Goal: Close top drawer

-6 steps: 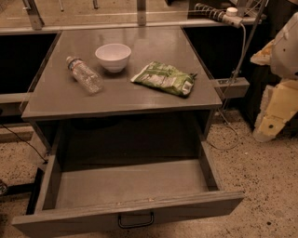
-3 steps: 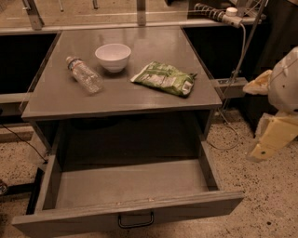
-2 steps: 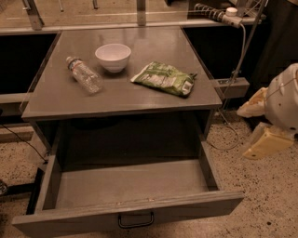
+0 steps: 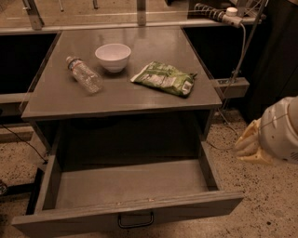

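The top drawer (image 4: 130,186) is pulled far out of the grey cabinet toward me, its deep tray empty. Its flat front panel runs along the bottom of the view with a small black bar handle (image 4: 135,220) at centre. My gripper (image 4: 251,146) hangs at the right, beside the drawer's right side and a little above its front corner, not touching it. Only its pale cream body and the white arm joint (image 4: 281,130) show.
On the cabinet top (image 4: 56,100) lie a clear plastic bottle (image 4: 84,74) on its side, a white bowl (image 4: 113,56) and a green snack bag (image 4: 164,78). A power strip with cables (image 4: 219,13) hangs at the back right. Speckled floor (image 4: 265,204) lies around.
My arm and gripper have come down along the right edge of the view, from level with the cabinet top to beside the open drawer. The drawer has not moved.
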`<state>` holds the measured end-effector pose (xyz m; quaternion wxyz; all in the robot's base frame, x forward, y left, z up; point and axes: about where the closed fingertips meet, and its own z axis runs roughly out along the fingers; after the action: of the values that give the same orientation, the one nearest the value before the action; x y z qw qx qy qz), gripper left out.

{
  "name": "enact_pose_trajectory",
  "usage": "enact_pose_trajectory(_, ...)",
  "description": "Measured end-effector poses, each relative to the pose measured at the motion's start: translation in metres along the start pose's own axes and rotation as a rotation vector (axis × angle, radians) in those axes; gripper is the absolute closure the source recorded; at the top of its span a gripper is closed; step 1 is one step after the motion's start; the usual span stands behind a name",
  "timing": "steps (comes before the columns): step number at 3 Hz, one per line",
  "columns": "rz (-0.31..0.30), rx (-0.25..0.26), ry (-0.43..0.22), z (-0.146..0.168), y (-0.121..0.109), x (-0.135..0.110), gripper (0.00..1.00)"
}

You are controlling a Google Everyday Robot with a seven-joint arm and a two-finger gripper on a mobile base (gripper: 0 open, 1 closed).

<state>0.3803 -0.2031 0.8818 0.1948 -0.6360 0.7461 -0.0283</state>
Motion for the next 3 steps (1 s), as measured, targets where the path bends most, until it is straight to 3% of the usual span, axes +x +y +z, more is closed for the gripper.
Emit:
enact_pose_trajectory(1,-0.001,-0.007,0.002,0.005,0.004,0.002,1.00)
enact_pose_trajectory(3,0.013,-0.027,-0.022,0.017,0.013,0.003,1.00)
